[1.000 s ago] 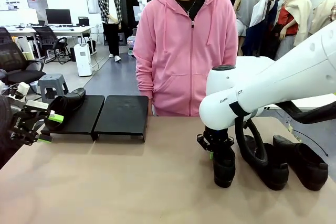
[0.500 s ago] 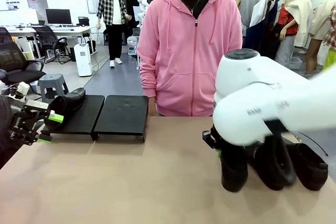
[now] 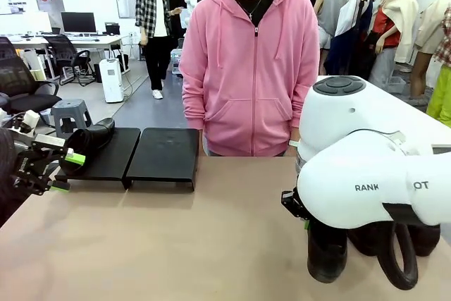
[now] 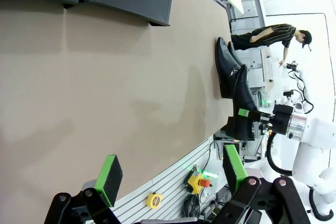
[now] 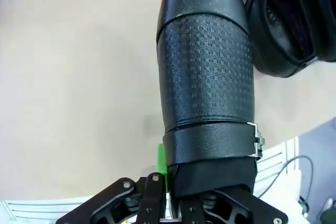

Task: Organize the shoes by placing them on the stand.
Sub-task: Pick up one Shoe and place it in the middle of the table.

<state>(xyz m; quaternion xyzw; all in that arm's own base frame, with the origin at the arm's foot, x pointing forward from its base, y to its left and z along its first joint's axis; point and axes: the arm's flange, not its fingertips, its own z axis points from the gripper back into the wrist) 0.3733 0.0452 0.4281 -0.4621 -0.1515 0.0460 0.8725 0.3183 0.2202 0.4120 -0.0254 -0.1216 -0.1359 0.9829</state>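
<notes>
Toward the near table (image 3: 176, 244) edge, a shoe (image 3: 326, 255) was drawn, clamped in the right claw (image 5: 169, 177).
The stand (image 3: 165, 153) was judged next; left claw (image 4: 172, 174) was spread.

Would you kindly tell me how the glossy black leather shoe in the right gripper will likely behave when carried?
The glossy black leather shoe holds its shape held about level, so it is probably fairly stiff. The right gripper pinches only the rim of its opening, so it may swing or pivot. Its smooth toe looks slippery.
</notes>
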